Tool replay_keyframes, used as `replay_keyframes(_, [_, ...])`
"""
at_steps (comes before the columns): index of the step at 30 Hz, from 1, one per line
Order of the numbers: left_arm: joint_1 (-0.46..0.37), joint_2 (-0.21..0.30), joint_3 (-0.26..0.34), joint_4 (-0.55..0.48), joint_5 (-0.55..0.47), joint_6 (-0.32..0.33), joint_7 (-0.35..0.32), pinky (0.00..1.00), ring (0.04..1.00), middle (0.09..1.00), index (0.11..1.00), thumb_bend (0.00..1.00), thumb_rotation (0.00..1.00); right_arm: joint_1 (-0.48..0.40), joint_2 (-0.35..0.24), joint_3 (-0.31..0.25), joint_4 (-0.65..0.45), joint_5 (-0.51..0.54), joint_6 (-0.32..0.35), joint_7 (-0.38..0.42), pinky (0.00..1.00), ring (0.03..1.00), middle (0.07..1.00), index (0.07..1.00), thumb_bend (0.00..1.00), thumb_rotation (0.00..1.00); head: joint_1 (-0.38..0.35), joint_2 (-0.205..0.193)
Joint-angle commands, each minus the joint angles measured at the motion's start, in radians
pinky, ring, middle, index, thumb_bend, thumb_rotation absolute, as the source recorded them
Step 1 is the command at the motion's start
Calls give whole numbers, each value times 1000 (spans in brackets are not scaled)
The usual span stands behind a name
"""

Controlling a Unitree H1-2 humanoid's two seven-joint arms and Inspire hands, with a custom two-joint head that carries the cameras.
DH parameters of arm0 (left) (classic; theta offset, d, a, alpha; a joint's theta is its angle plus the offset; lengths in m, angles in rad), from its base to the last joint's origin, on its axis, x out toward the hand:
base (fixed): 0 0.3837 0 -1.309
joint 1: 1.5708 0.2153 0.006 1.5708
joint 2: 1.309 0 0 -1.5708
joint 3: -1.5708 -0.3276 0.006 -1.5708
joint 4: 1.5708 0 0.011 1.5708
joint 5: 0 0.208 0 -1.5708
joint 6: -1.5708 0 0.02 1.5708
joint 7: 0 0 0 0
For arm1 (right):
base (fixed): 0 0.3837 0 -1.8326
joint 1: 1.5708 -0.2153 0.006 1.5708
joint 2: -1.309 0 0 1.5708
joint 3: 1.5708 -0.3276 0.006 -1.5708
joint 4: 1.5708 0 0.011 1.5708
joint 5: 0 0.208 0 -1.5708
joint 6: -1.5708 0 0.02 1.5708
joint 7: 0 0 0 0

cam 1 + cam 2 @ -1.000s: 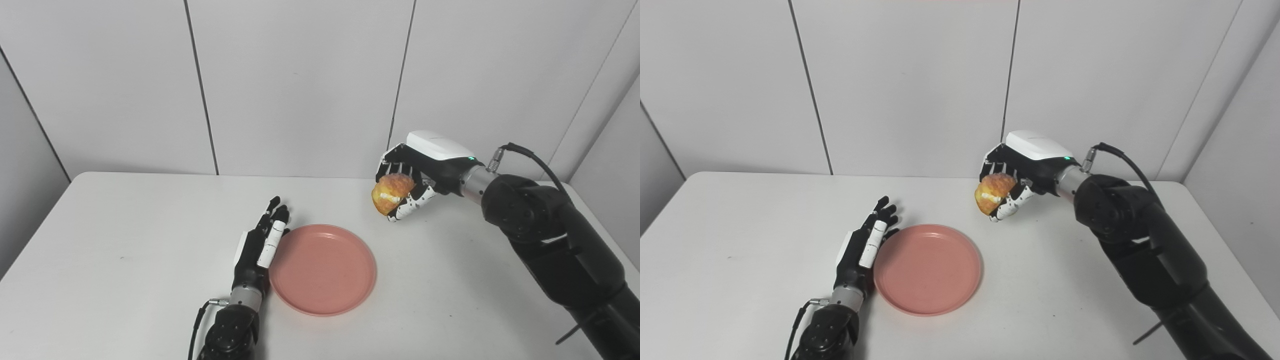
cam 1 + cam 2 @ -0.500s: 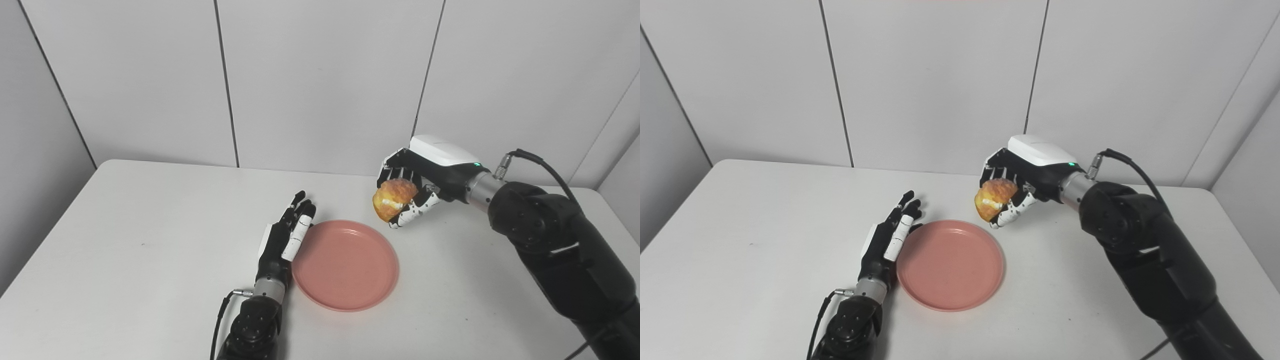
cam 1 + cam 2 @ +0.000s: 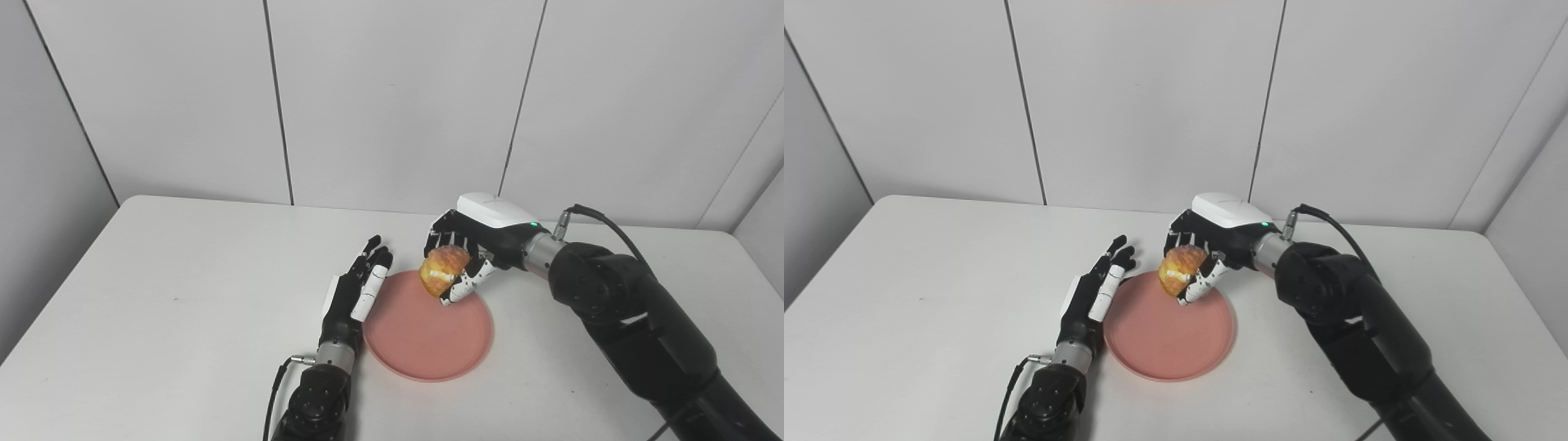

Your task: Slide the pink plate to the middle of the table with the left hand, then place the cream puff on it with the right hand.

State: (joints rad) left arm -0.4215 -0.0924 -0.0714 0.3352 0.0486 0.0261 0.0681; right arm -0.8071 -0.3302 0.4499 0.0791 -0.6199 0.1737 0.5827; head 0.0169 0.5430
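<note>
Pink plate [image 3: 429, 334] sits flat on the white desk [image 3: 153, 306], roughly mid-desk, a bit toward the near edge. Left hand [image 3: 355, 294] lies alongside the plate's left rim, palm side facing the plate, fingers [image 3: 370, 291] straight and slightly spread, pointing away from the robot; it holds nothing. The edge of the hand looks to be touching the rim or just beside it, can't tell which from either view. Right hand [image 3: 1206, 251] reaches in from the right, over the far part of the plate, white back of the hand up, green light lit near the wrist. Its fingers [image 3: 1200, 283] are curled around the cream puff [image 3: 1179, 277], with the thumb under it and the others over the top and behind. Cream puff is golden brown with a pale cream band across the middle; it sticks out of the hand on the left side, facing the left hand. It's above the plate's far section, near the rim; whether its underside touches the plate or clears it can't be told, the lower fingers of the right hand overlap the plate surface in both views. Left fingertips and the cream puff are near each other but apart. Grey panelled wall [image 3: 398, 92] behind the desk.
</note>
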Motion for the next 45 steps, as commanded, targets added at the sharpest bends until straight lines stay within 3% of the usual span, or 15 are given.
replay_keyframes(1, [5,-40,-18,12,-2,34,-10,813,889,902,905,854,880,-63,19,2,12,-11,-34,-26,383,450,522,467,517,0,0,0])
replay_keyframes(13, [-17,-30,-18,39,8,15,-10,776,888,897,903,859,900,-121,90,59,290,-32,-129,-81,336,424,499,501,519,0,2,0])
replay_keyframes(19, [-32,-25,-20,55,16,16,-10,757,932,958,930,874,919,-133,118,71,390,-22,-119,-65,341,412,491,520,516,0,-3,-5])
replay_keyframes(33, [-62,-29,-12,120,4,-23,-18,798,944,979,940,889,930,-119,109,91,388,-30,-118,-58,363,412,495,522,515,0,-19,-4])
replay_keyframes(40, [-58,-28,-8,114,-12,-20,-26,785,947,981,955,862,918,-115,110,86,380,-28,-104,-58,449,510,490,497,529,5,-26,-3])
replay_keyframes(42, [-57,-27,-6,118,-17,-31,-28,820,940,973,957,847,916,-116,109,84,374,-24,-88,-41,509,574,602,495,525,121,-27,-4])
replay_keyframes(43, [-57,-25,-6,119,-19,-37,-28,826,930,968,962,835,916,-117,107,85,369,-24,-77,-28,567,640,665,567,746,152,-27,-4])
replay_keyframes(45, [-57,-21,-10,119,-14,-43,-28,825,923,964,963,830,920,-119,102,89,356,-26,-62,-2,615,696,714,626,894,171,-28,-4])
